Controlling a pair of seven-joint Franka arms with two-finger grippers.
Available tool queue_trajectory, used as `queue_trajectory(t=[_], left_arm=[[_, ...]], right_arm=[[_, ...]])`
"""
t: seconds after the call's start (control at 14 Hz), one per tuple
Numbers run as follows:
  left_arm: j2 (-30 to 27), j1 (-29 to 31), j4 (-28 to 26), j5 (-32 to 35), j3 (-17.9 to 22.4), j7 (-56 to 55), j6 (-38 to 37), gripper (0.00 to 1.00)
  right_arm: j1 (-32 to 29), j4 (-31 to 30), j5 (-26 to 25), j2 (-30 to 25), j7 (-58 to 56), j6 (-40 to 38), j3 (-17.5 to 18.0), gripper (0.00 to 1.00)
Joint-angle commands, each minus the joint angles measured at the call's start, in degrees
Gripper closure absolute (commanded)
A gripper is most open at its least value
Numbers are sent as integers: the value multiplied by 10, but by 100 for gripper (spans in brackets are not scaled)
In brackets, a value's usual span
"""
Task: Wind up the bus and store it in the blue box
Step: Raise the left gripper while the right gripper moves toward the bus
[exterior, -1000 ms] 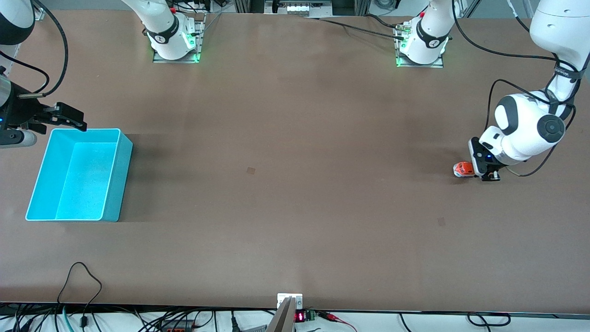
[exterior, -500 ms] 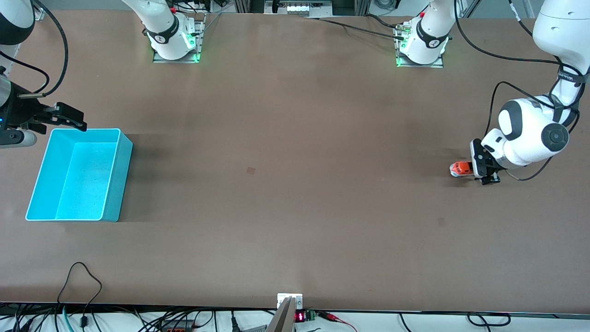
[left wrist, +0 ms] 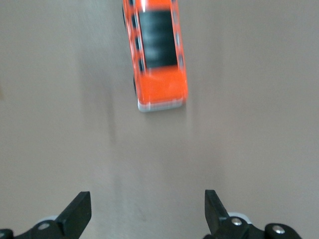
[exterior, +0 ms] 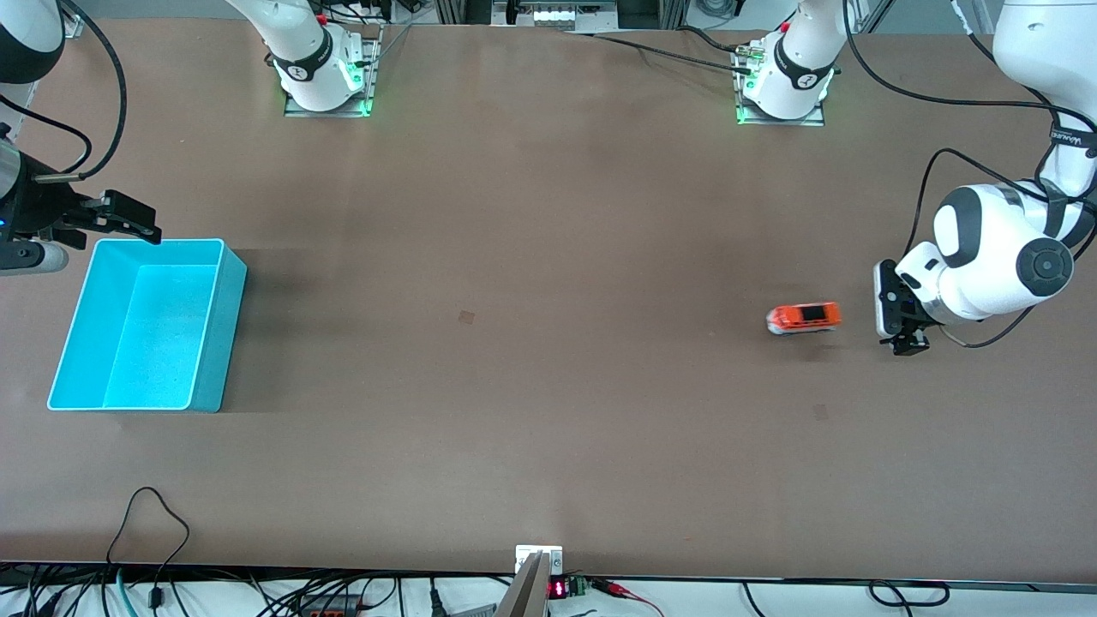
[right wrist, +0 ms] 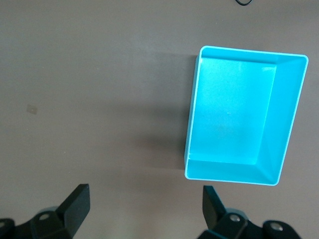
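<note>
**Bus** (exterior: 803,319): small orange toy with a dark roof panel, standing free on the table (exterior: 548,386), clear of the left gripper's fingertips and pointing away from them toward the right arm's end. Blurred in the left wrist view (left wrist: 154,52), so judged to be rolling.

**Left gripper** (exterior: 896,321): low over the table at the left arm's end, jaws spread wide, holding nothing; bare tabletop shows between the fingertips (left wrist: 79,211).

**Right gripper** (exterior: 128,218): waiting above the blue box's edge farthest from the front camera, jaws apart, empty.

**Blue box** (exterior: 210,330): open-topped bin at the right arm's end, well apart from the bus, nothing in it; seen from above in the right wrist view (right wrist: 192,124).

**Risks, as judged:**
- The bus may veer and run past the box, or off a table edge, since nothing guides it.
- It may stall mid-table, out of easy reach of either arm.
- It may hit the box wall and stop outside, as the wall stands higher than the wheels.
- A grab at a moving toy may close late and knock it over.
</note>
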Motion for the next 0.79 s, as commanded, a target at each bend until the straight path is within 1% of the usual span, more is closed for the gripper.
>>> queue_trajectory(t=[0.0,0.14,0.29,0.36,0.5,0.71], left_arm=[[-7,-30,34,-4,0,4,-21,0],[-4,-58,59,-39,2,-10,-21,0],[-4,-79,81,-73,6,-53,-21,0],[-4,-87,82,-83,6,-81,-21,0],[-7,-96,84,-91,6,-153,-22,0],[-13,-101,85,-95,7,-291,-22,0]], right_arm=[[-4,2,3,0,-8,-2,4,0],[-3,2,3,0,-8,-1,3,0],[-3,2,3,0,-8,-1,3,0],[-4,2,5,0,-8,0,4,0],[-4,2,4,0,-8,1,3,0],[-4,2,5,1,-8,2,3,0]])
